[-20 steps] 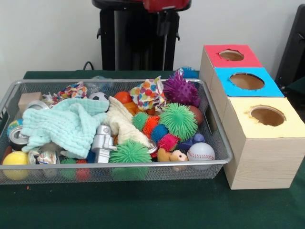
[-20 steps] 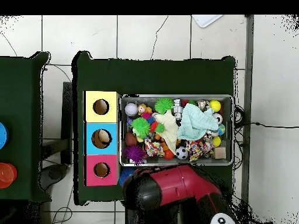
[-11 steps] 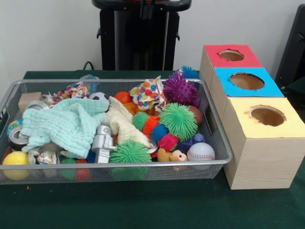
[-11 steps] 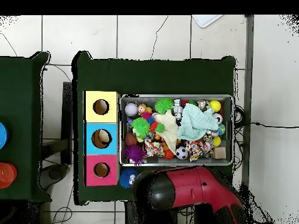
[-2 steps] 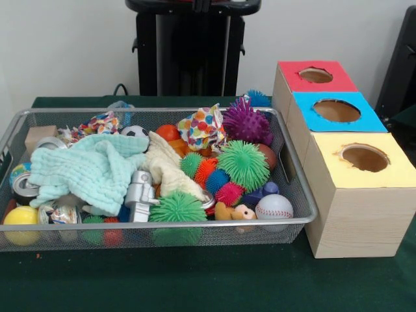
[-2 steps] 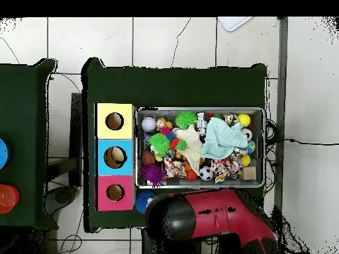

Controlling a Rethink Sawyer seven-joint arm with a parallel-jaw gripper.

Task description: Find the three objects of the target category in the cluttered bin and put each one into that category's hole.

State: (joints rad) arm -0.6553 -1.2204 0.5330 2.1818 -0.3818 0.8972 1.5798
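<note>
Step in hand: the search is being judged as not yet begun; nothing is being held over the wire bin, and all three holes are being shown with nothing entering them.
Arm: a red and black arm is being seen mostly in the overhead view, lying beside the bin's long side, outside it and not over the clutter.
Tool: it is empty, but whether it is open or closed cannot be told; only its tip is being shown, at the front view's top edge.
Target things: the category is not being named, so the three cannot be picked out. Candidates lying in the bin are being noted: a baseball in the corner nearest the yellow box, a green spiky ball just behind it, a purple spiky ball at the bin's end nearest the red box.
Holes: the blue box is being flanked by the red and yellow ones, all in a row just beside the bin.
Covering: a mint cloth is being draped over things at the end farthest from the boxes.
Next move: the arm is being required over the bin, with cloth likely to be shifted.
Views: heights and overlaps are being given by the front view; the arm and a blue spiky ball outside the bin are clearer from overhead.
</note>
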